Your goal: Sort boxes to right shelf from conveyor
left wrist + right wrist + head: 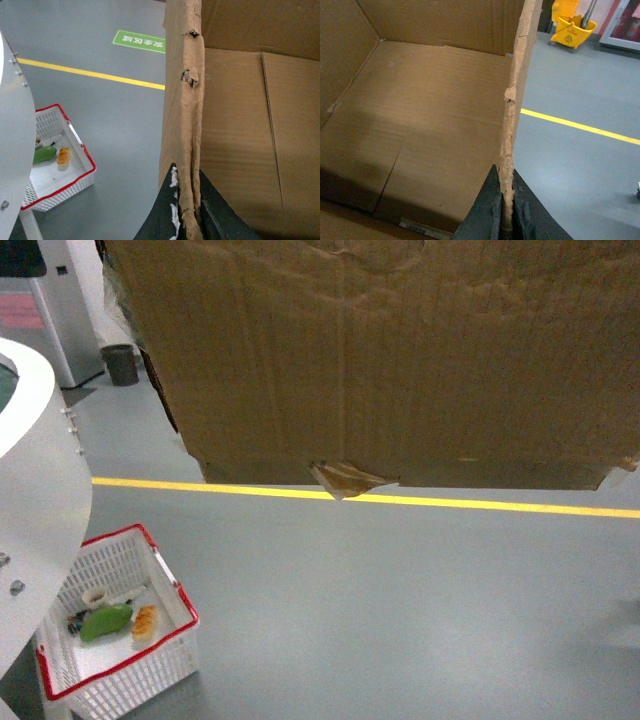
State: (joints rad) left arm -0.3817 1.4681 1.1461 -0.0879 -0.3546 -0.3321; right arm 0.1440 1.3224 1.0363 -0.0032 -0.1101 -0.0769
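Note:
A large brown cardboard box (pixel 380 360) fills the upper head view, held up off the floor, with a wrinkled scrap of tape (pixel 345 478) at its lower edge. My left gripper (pixel 186 200) is shut on the box's ragged left wall (pixel 182 100). Over on the other side, my right gripper (pixel 506 200) is shut on the thin right wall (pixel 517 85). The box's inside (pixel 420 120) is empty. The conveyor's white rim (pixel 35 470) curves along the left edge, a sliver of green belt (pixel 5 390) beside it. Both grippers are hidden in the head view. The right shelf is out of view.
A white basket with a red rim (pixel 150 665) stands on the grey floor by the conveyor, holding small food-like items. A yellow line (pixel 480 503) crosses the floor. A yellow mop bucket (pixel 572 27) stands far off, a dark bin (pixel 122 364) near a grey cabinet.

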